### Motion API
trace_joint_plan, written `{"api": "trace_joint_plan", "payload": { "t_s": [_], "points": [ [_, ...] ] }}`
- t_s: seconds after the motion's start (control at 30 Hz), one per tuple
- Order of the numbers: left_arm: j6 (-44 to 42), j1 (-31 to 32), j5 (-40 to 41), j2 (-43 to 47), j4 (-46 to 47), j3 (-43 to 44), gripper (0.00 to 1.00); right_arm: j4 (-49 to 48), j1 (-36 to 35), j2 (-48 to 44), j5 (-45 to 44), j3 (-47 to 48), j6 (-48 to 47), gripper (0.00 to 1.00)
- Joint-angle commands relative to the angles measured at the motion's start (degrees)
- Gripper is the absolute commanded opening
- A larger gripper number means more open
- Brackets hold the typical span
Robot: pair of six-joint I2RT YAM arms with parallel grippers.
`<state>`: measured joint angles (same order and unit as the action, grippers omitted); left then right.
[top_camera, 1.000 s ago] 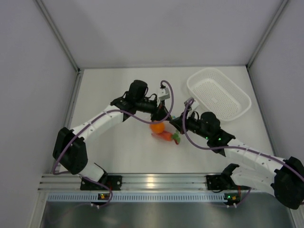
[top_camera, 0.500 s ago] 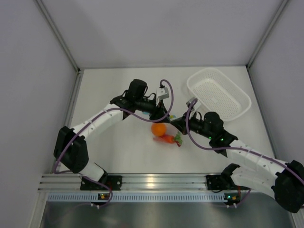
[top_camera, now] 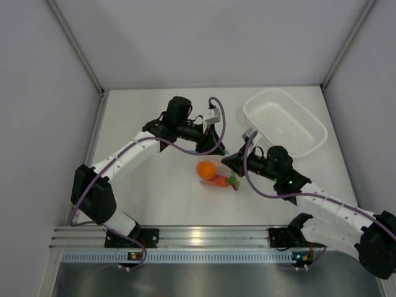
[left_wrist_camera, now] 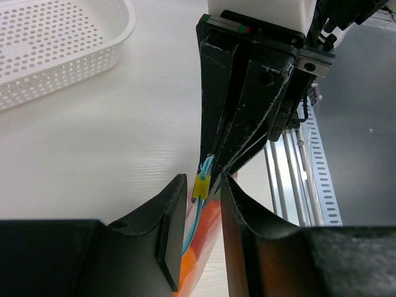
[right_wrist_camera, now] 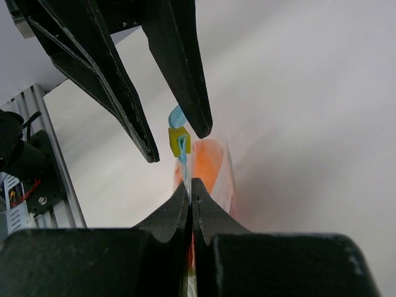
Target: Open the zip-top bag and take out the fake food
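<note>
Top external view: nearer than the white perforated plastic basket (top_camera: 284, 120) and to its left, the small clear crinkly zip-top bag (right_wrist_camera: 213, 173) holds a round orange toy (top_camera: 206, 169) and an orange carrot (top_camera: 216, 181). The right gripper (top_camera: 227, 161) is clenched on the bag's light blue zip strip (right_wrist_camera: 178, 117). Just beyond, the left gripper (top_camera: 208, 141) is released, its fingers (left_wrist_camera: 170, 229) apart on either side of the yellow slider (left_wrist_camera: 202, 185).

White table (top_camera: 148, 198), walled on three sides. I've got one white perforated basket (top_camera: 284, 120) sitting on it in the far right corner. Orange (top_camera: 206, 169) and carrot (top_camera: 216, 181) are near-left of the basket, well apart from it, and touch each other. Both are inside the clear bag (right_wrist_camera: 213, 170). Can't tell from here whether they rest on the table or hang just above it.
</note>
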<state>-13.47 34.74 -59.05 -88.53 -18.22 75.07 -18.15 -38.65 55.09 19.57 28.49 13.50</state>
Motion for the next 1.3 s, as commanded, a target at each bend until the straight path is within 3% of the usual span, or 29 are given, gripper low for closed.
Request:
{"api": "trace_joint_plan", "payload": {
  "t_s": [0.0,0.17,0.2,0.27,0.3,0.57,1.27],
  "points": [
    [-1.03,-0.02,-3.18,-0.06,0.46,1.05,0.34,-2.59,0.6,-1.48,0.64,0.42,-0.93,0.0],
    [-1.03,-0.03,-3.27,-1.11,0.46,0.96,0.33,-3.29,0.51,-1.48,0.99,0.43,-0.23,0.0],
    [-1.03,-0.02,-3.35,-1.29,0.46,1.04,0.18,-3.29,0.6,-1.48,1.08,0.51,-0.23,0.0],
    [-0.94,-0.02,-3.01,-1.38,0.55,1.22,0.02,-3.29,0.6,-1.56,0.82,0.34,-0.22,0.0],
    [-0.94,0.06,-2.74,-1.38,0.46,1.22,0.0,-3.38,0.6,-1.74,0.73,0.16,-0.14,0.0],
    [-1.38,-0.11,-0.9,-1.12,0.46,-0.53,0.0,-6.28,0.77,-4.99,-5.76,-2.29,3.9,0.0],
    [-6.12,-3.63,0.95,-2.17,-3.31,-3.08,0.0,-9.1,5.34,-11.58,-5.07,-7.04,8.48,0.0]
  ]
}}
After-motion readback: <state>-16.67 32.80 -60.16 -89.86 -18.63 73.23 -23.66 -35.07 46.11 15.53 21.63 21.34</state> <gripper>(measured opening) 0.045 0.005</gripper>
